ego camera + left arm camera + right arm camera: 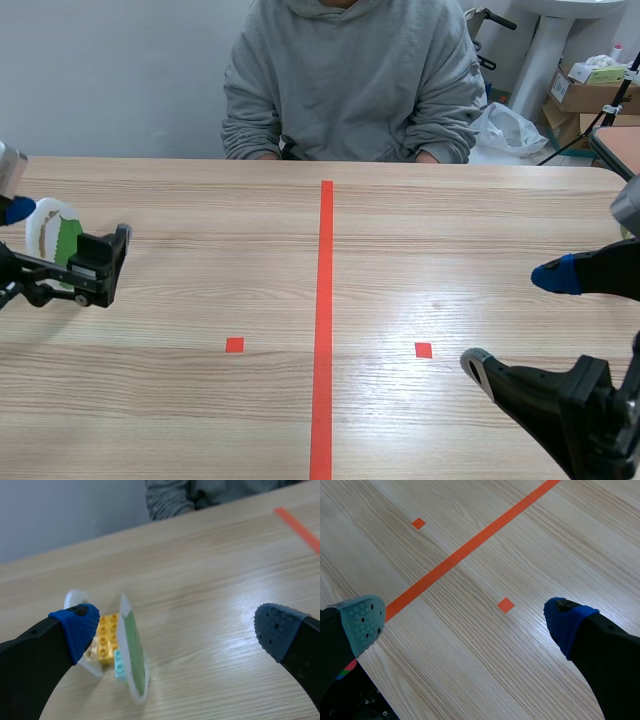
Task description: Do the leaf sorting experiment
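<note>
Right gripper (515, 318), fingers spread, four o'clock; left gripper (175, 625), likewise spread, nine o'clock, beside upright leaf card (134, 645): a sideways nudge could topple it.

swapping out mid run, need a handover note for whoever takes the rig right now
Left gripper: open. The leaf card, standing on its yellow brick base, sits beyond the fingertips, not gripped.
Right gripper: open, holding nothing, over bare table by a red square mark.
Things: that card and a second white one show, near the table's left edge. A person sits across.
Done: nothing visibly sorted.
Left: probably grip the card and place it; where it goes cannot be told.
</note>
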Robot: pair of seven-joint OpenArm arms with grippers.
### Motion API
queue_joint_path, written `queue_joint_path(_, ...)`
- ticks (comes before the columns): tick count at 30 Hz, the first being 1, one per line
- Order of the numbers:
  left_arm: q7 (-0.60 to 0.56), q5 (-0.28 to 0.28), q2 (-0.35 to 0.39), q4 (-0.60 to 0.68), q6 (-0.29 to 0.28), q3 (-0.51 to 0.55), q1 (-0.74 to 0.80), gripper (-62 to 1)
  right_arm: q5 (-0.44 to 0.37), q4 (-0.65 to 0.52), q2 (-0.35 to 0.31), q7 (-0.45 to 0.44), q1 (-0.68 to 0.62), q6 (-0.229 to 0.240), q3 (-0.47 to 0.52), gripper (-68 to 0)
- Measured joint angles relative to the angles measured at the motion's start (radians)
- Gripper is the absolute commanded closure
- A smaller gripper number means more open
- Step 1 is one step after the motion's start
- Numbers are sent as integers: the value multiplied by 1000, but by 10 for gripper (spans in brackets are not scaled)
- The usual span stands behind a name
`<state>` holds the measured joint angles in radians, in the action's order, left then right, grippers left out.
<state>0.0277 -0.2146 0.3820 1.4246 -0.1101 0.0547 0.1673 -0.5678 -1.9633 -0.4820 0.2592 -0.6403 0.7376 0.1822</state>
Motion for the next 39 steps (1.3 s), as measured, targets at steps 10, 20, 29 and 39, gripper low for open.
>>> queue_joint_path(10,13,-130,71,314,-222,0,151,-623,0,0,0,0,0,0,0,-667)
queue_joint_path(20,36,-128,92,461,-445,0,275,-623,0,0,0,8,0,0,0,-667)
queue_joint_path(29,66,-156,101,515,-515,0,380,-623,0,0,0,8,0,0,0,-667)
queue_joint_path(39,71,-154,101,515,-482,0,433,-623,1,0,0,34,0,0,0,-667)
